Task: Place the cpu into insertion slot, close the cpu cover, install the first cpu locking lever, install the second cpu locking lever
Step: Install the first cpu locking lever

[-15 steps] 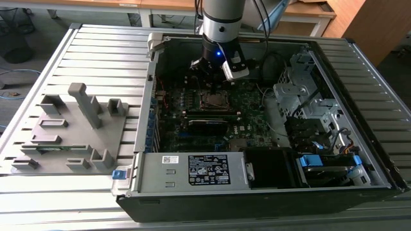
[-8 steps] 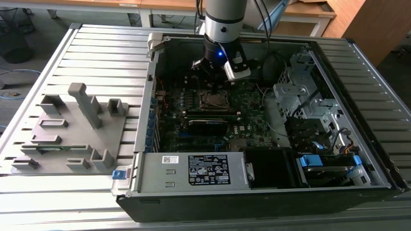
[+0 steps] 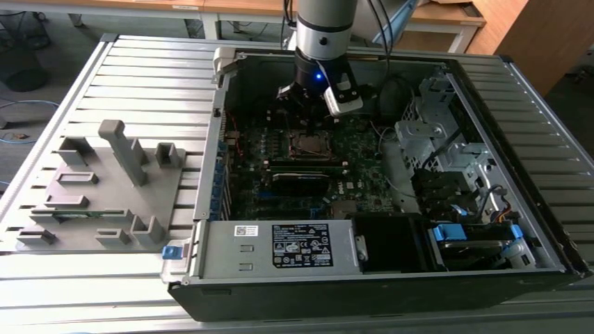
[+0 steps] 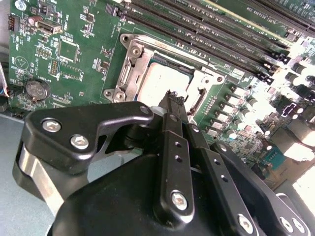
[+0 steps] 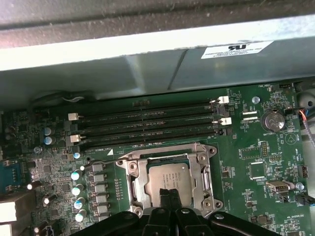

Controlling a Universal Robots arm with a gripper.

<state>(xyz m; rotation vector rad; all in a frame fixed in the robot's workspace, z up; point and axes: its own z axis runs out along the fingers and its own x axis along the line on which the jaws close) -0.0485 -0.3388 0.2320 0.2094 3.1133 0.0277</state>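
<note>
The cpu sits in the insertion slot, with the cpu cover lying flat around it. The pincer, fingers pressed together and empty, hovers over the slot's edge. Any push here likely wants slow, straight pressure.

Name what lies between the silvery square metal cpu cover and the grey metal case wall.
Long black memory slots lie between the cpu cover and the case wall, in the first wrist view.
</note>
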